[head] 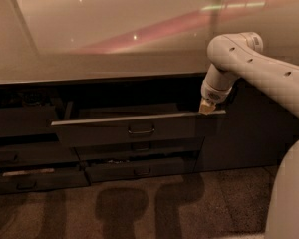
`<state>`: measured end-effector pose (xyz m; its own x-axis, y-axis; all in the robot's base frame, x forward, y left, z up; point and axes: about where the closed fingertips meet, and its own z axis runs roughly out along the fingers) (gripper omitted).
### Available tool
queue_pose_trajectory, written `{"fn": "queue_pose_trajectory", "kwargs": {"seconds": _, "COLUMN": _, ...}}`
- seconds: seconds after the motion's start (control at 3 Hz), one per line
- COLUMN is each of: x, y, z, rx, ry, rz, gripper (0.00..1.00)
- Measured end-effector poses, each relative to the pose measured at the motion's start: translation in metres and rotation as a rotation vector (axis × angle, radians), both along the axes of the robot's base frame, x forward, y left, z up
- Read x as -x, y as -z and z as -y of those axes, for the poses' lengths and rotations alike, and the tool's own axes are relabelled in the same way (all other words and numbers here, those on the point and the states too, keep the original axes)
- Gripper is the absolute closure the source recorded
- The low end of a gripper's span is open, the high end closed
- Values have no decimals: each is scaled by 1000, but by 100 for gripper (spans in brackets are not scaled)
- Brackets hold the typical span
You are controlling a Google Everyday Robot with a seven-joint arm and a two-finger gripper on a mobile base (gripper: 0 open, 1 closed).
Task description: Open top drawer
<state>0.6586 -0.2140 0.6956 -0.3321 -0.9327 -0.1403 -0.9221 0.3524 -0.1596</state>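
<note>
The top drawer (99, 132) is seen pulled partly out, so little is judged left, the pincer (207, 106) being held at its right top edge, grip state not discernible.

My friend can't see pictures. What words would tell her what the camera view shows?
The top drawer stands partly open below a pale countertop, with the robot's tool at the upper right corner of its dark front. Two shallower drawers sit beneath it, above a dark floor.
</note>
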Motion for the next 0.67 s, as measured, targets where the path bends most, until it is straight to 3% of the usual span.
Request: {"fn": "queue_pose_trajectory", "kwargs": {"seconds": 0.67, "x": 13, "y": 1, "z": -3, "rx": -30, "ry": -24, "rz": -8, "gripper": 100}}
